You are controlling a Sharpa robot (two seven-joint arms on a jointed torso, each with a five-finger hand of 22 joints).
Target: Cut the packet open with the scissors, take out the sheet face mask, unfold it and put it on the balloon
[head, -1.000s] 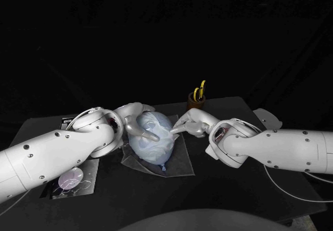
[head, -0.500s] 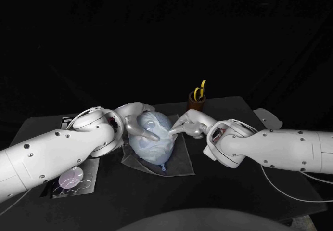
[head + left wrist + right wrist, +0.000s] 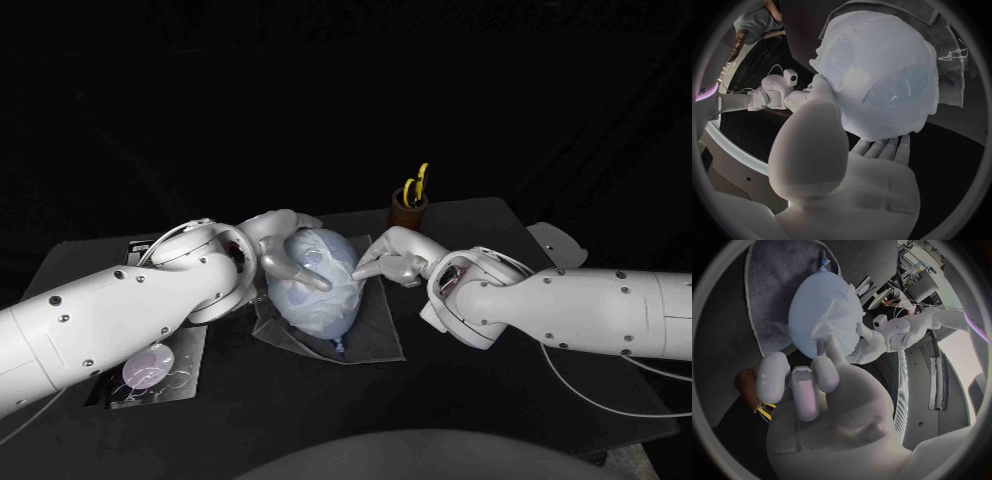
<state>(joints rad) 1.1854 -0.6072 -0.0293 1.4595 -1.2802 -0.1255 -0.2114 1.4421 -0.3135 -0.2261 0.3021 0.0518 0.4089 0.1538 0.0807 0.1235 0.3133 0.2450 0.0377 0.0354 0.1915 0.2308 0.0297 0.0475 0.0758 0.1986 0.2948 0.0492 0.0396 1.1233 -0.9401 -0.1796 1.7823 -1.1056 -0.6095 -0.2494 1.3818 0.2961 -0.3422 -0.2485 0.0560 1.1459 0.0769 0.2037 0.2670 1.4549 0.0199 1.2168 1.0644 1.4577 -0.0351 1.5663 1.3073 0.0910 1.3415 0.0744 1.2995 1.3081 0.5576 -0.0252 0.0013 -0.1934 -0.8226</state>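
Gently: my left robot hand (image 3: pixel 293 258) cradles the balloon (image 3: pixel 323 304); my right robot hand (image 3: pixel 392 257), pinching the mask's edge, should smooth the mask (image 3: pixel 873 60) flat.

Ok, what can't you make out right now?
- Head view: the left hand, holding the balloon, hides its side nearest that hand; the mask edge there is unseen.
- Right wrist view: fingers of the right hand cover where they meet the mask.
- Head view: scissors blades sunk in the holder.
- Head view: packet partly under the left arm; cut or not, unclear.
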